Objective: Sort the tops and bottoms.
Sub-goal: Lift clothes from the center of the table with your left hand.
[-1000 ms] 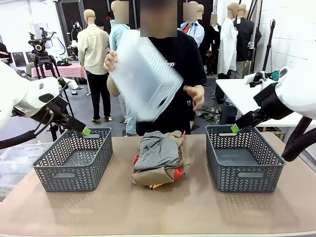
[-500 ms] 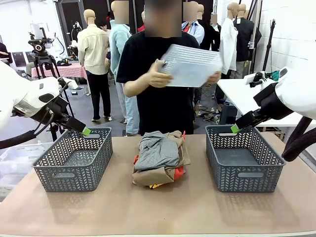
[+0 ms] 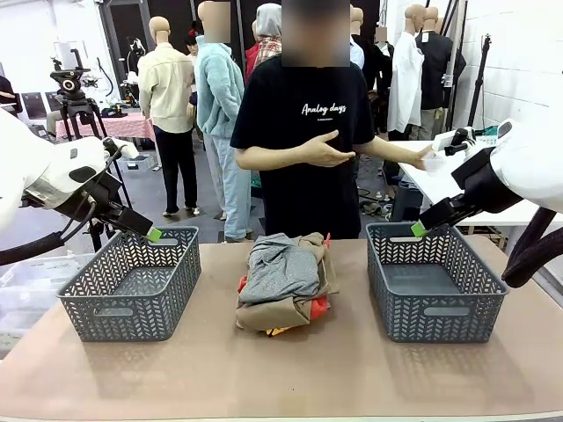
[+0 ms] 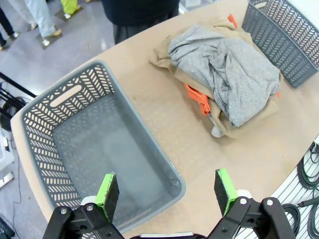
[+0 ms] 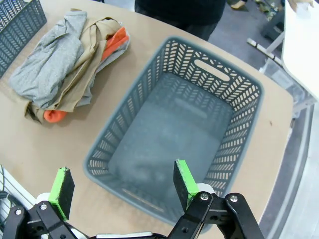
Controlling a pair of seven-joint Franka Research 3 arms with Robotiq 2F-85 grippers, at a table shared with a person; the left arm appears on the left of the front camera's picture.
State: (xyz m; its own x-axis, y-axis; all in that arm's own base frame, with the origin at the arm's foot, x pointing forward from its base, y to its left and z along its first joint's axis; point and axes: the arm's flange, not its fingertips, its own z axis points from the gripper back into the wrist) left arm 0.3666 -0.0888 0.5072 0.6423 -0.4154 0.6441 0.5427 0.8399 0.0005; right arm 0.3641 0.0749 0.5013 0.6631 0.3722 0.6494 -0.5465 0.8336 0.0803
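Observation:
The tops and bottoms lie in one pile at the table's middle: a light grey garment (image 3: 280,271) (image 4: 227,69) (image 5: 47,64) on top, a khaki-tan one (image 3: 273,313) (image 5: 94,47) under it, and an orange-red one (image 3: 318,306) (image 4: 197,98) (image 5: 117,40) poking out at the edges. My left gripper (image 3: 151,234) (image 4: 167,186) hangs open over the left basket's far rim. My right gripper (image 3: 419,229) (image 5: 122,184) hangs open over the right basket's far rim. Both stand apart from the pile and hold nothing.
Two grey lattice baskets flank the pile, left (image 3: 132,299) (image 4: 45,129) and right (image 3: 435,303) (image 5: 124,124), with nothing in them. A person in a black T-shirt (image 3: 303,132) stands at the far edge, one hand (image 3: 429,158) stretched toward a white side table (image 3: 440,180).
The person has swung a translucent white bin from over the pile off to the right to the white side table. Both arms and the pile have not moved.

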